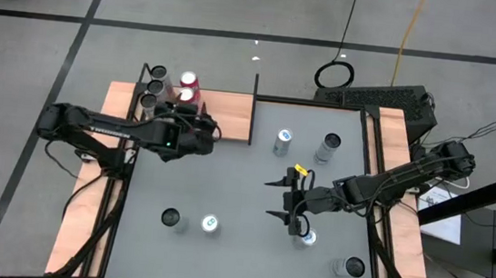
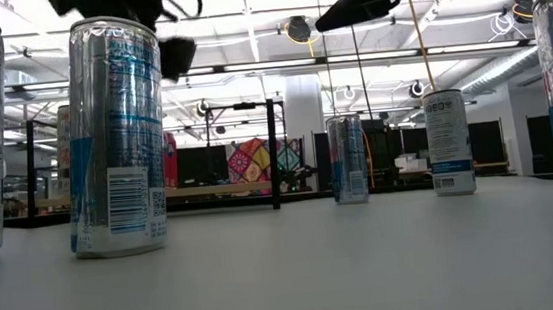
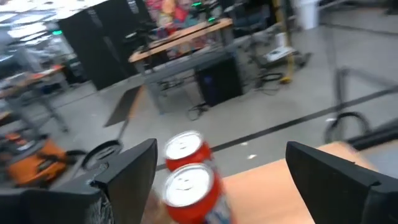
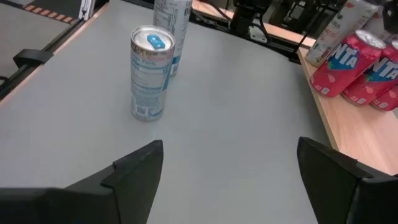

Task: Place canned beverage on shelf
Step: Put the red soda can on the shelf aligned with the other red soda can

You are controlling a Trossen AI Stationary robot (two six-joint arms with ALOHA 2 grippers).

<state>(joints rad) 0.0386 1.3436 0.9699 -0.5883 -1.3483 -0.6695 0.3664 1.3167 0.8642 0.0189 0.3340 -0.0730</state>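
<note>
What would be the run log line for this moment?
left gripper: open, over red cans on shelf | right gripper: open, empty, above table

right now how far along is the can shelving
Done: several cans, three of them red, stand on the light-brown wooden shelf. In hand: nothing; the left gripper over the shelf and the right gripper have open fingers. Left: six silver cans on the grey table, such as one.

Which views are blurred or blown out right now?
Left wrist view: motion-smeared, the two red cans and the room behind soft. Low view: ceiling lights blown out, the near silver can backlit but readable. High view and right wrist view: even light, the silver can sharp.
</note>
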